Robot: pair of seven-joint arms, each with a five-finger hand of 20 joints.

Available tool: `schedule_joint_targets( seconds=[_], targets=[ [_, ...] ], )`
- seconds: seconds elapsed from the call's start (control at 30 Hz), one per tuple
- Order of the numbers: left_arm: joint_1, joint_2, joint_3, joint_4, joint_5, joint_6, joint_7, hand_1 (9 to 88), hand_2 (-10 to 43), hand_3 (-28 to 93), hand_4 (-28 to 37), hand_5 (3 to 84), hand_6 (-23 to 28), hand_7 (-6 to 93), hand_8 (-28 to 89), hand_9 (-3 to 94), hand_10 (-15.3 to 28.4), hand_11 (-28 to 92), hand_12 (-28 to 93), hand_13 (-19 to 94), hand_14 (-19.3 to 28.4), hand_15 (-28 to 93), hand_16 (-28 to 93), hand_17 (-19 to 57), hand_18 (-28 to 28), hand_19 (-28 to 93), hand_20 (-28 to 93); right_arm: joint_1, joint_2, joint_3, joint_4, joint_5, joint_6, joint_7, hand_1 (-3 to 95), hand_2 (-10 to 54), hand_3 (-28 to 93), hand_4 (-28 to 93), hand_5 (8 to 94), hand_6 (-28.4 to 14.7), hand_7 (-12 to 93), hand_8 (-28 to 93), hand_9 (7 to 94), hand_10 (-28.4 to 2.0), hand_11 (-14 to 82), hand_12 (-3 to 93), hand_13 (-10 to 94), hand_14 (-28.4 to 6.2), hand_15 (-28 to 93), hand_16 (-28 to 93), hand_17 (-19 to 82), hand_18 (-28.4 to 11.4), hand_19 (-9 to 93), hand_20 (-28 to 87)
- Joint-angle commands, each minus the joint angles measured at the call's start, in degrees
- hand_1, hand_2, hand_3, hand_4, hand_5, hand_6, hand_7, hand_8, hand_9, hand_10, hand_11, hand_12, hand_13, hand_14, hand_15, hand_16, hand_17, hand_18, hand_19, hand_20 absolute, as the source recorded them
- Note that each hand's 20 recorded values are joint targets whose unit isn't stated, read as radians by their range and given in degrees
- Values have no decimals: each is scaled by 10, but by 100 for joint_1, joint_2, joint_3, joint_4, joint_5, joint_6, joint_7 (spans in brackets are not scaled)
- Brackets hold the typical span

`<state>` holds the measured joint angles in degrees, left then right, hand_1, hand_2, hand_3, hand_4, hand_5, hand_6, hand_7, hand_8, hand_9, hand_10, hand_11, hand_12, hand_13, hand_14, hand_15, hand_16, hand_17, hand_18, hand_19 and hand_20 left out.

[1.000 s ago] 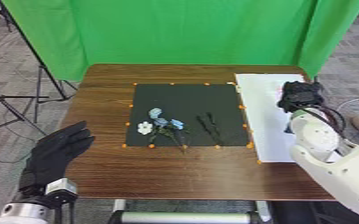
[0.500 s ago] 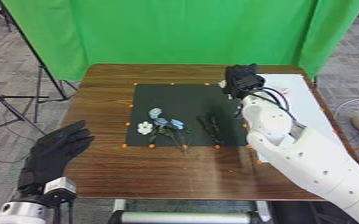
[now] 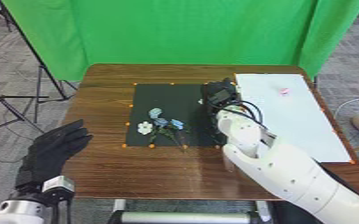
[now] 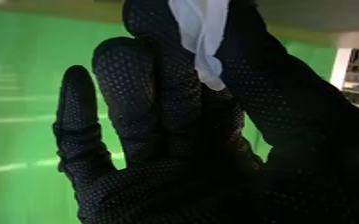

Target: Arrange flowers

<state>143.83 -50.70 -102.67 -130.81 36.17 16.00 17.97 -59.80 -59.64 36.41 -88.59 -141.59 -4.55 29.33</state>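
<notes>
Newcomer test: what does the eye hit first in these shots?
The bright green curtain across the back, then the white right arm slanting in from the lower right of the head view. Its black-gloved right hand is over the dark mat, a white petal-like piece between thumb and fingers. Next, the blue and white flowers on the mat's near left part.

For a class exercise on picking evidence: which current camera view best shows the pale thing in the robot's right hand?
The right wrist view: there the pale thing appears large and creased, pinched between the right hand's thumb and fingers. The head view shows a small pale spot beside that hand, possibly part of it.
</notes>
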Motion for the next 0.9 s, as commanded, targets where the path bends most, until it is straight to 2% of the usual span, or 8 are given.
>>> schedule_joint_targets(
  seconds=[0.03,0.17,0.27,0.37,0.63,0.7,0.8,0.9],
  targets=[
    [-4,-38,-2,3,44,-76,-87,277,58,827,-122,460,140,127,-82,382,225,351,85,275,284,577,-125,-96,214,581,111,-58,-57,79,-50,210,-155,15,467,-91,803,-283,769,-4,240,-6,831,-76,254,362,614,-85,681,324,112,-246,725,368],
    [-66,-14,25,18,53,-73,-114,277,59,826,-123,460,140,128,-82,382,225,351,85,275,284,577,-125,-96,214,581,111,-44,-128,147,-66,318,-414,123,387,-82,841,-282,719,-10,235,-29,755,-104,333,276,563,-116,721,229,89,-253,711,378],
    [-70,-7,21,15,60,-64,-128,278,59,825,-123,461,140,128,-82,382,225,351,85,275,284,577,-125,-96,214,581,111,-14,-171,185,-77,320,-575,159,314,-49,876,-281,678,-18,218,-132,684,-135,383,208,503,-145,740,212,66,-263,701,387],
    [-81,-20,26,21,77,-81,-172,279,60,825,-123,461,140,128,-82,382,225,352,85,275,284,577,-125,-96,214,581,111,0,-176,213,-117,389,-708,210,288,-45,875,-282,645,-32,203,-138,644,-155,383,203,472,-165,749,205,51,-273,695,389],
    [37,-27,8,7,62,-58,-112,280,62,824,-122,461,141,128,-82,382,226,351,85,275,284,579,-126,-96,214,582,111,22,-67,215,-348,558,-974,239,258,-38,875,-274,609,-50,186,-131,596,-185,374,201,436,-193,768,177,27,-283,679,401],
    [123,-14,2,-20,22,6,-41,280,61,824,-121,460,140,130,-82,382,226,352,85,276,284,579,-126,-96,214,582,111,21,15,180,-474,690,-853,235,255,-39,877,-272,602,-59,174,-126,587,-194,369,202,427,-202,771,172,22,-283,670,409],
    [113,-15,25,4,10,-3,-27,280,62,824,-122,461,140,130,-83,381,226,352,85,277,284,579,-127,-96,214,582,111,102,523,61,-988,1321,-646,330,250,-39,879,-269,598,-62,170,-121,560,-203,372,206,418,-207,776,168,23,-284,664,418],
    [265,-20,-66,-36,-1,44,50,279,62,824,-121,461,140,130,-83,381,226,352,85,277,284,580,-127,-96,214,582,111,184,1044,20,-1378,1325,-271,101,233,-35,881,-264,582,-77,163,-118,522,-230,365,206,380,-234,789,162,26,-284,642,434]
  ],
)
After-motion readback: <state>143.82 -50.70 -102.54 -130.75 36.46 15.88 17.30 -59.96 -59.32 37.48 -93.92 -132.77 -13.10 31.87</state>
